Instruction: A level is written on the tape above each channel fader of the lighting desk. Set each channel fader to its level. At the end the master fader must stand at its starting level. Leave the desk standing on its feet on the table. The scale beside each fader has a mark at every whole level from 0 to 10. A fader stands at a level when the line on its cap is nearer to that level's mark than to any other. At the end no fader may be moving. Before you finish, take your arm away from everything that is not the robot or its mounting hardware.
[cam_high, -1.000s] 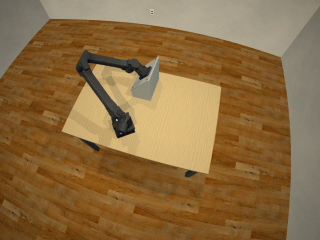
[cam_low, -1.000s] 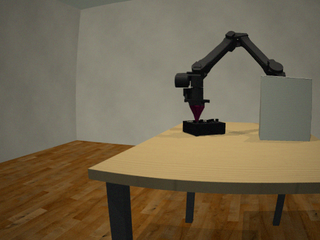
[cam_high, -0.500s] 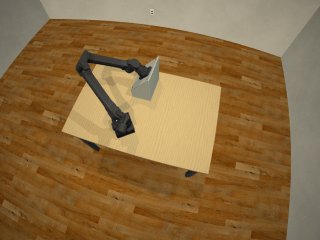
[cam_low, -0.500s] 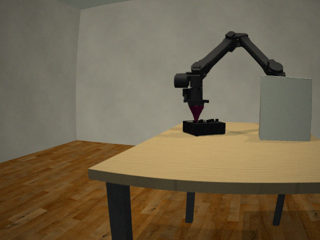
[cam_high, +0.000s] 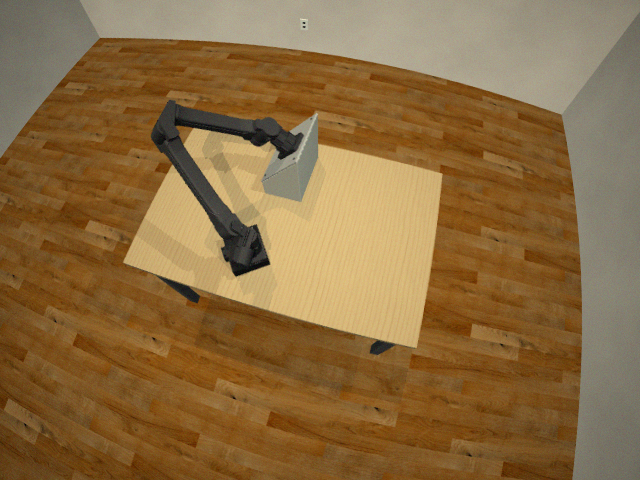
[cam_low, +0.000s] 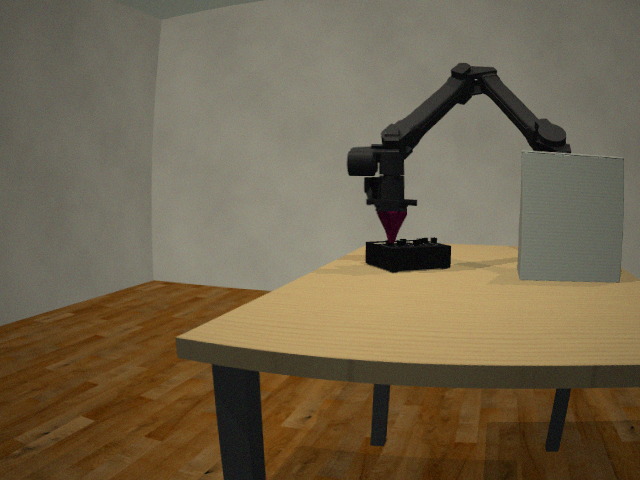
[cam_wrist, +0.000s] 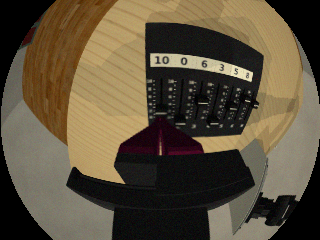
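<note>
The desk (cam_low: 407, 256) stood near the table's (cam_low: 413, 320) far left corner as the side view gave it, with a strip of bare wood between it and the table edge on the left; in the overhead view my own wrist hid it almost wholly; to its right, well apart, a tall grey panel (cam_low: 570, 217) stood upright, and between the two the tabletop lay open, as did the broad stretch toward the near edge; my arm (cam_high: 199, 175) arched high over the table's corner from its base beside that panel. My pincer (cam_wrist: 160, 127) was pressed together with nothing between its fingers, its dark red tips pointing straight down at the near end of the leftmost fader (cam_wrist: 160, 115) slot; whether they touched the cap I could not tell. The desk was a low black box, standing level; a pale tape strip (cam_wrist: 202, 67) ran across its top and read 10, 0, 6, 3, 5, 8, though the last figures were small; below it the faders ran in parallel slots, their caps at differing heights, too small for me to read the levels.
</note>
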